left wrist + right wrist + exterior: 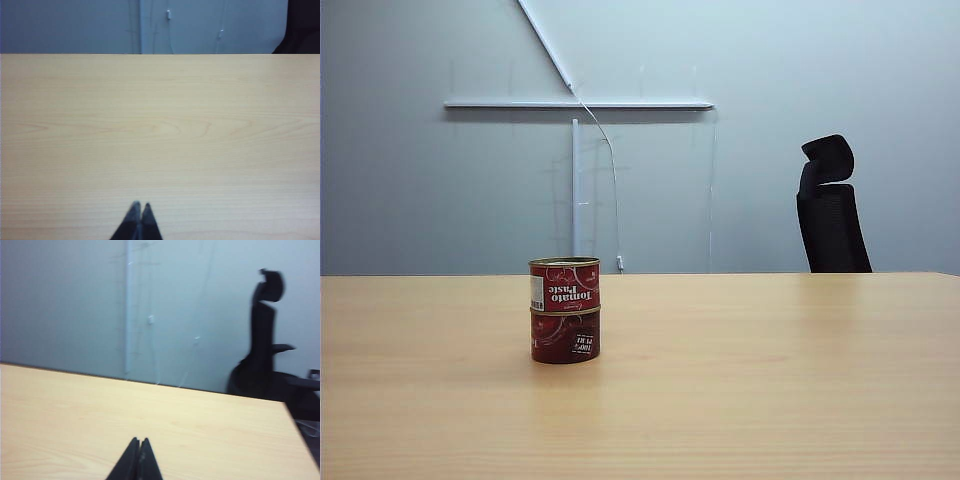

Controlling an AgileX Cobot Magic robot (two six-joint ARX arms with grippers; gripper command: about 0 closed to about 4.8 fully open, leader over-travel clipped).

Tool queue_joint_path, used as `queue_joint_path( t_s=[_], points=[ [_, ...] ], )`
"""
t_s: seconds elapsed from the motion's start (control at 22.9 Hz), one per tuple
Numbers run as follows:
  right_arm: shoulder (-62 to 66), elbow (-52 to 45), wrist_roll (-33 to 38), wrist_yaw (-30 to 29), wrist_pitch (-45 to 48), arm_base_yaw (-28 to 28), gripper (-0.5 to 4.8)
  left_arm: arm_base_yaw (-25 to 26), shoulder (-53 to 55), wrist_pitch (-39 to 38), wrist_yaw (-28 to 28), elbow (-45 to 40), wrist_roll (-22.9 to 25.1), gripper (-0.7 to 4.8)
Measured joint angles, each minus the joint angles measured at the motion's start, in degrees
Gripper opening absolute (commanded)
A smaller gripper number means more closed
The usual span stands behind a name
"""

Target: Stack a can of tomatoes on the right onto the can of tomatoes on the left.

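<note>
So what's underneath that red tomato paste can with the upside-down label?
A second red tomato can sits under the red tomato paste can, on the wooden table. Its lid is covered. Both grippers, left and right, are shut and away.

**Cans stacked left of centre; grippers over bare table**

Upper can sits squarely on lower can, edges in line, both upright. Stack stands on the table, left of the middle in the exterior view, roughly midway between the table's near and far edges. Chair behind the far edge, well right of the stack. Wall rail behind and above the stack. Neither arm shows in the exterior view. Left gripper over bare tabletop, tips together, far edge of the table ahead. Right gripper likewise over bare tabletop, tips together, chair beyond the table's far corner.
</note>
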Motion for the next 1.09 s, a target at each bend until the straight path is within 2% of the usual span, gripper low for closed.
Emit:
queue_joint_path(
  t_s=[0.17, 0.26, 0.35, 0.52, 0.79, 1.09],
  points=[
    [-2.82, -4.59, 0.00, -7.21, 0.00, -9.07, -0.08, 0.00, 0.00, 0.00, -0.04, 0.00, 0.00, -0.04],
    [-3.76, -11.04, 0.02, -10.95, 2.60, -15.72, -0.08, 0.00, 0.00, -0.02, -0.02, 0.00, 0.00, -0.04],
    [-4.68, -16.44, 0.02, -12.96, 5.46, -18.60, -0.08, 0.00, 0.00, -0.02, -0.02, 0.00, 0.00, -0.04],
    [-12.24, -28.81, 0.48, -23.78, 13.22, -26.18, -0.08, -0.02, 0.00, 0.00, -0.04, 0.00, 0.00, -0.04],
    [-17.99, -32.83, 1.99, -26.67, 14.16, -29.86, -0.08, -0.02, 0.00, -0.02, -0.02, 0.00, -0.02, -0.04],
    [-20.63, -37.22, 2.03, -26.45, 18.12, -29.97, -0.08, -0.02, 0.00, 0.00, -0.02, 0.00, 0.00, -0.04]
  ],
)
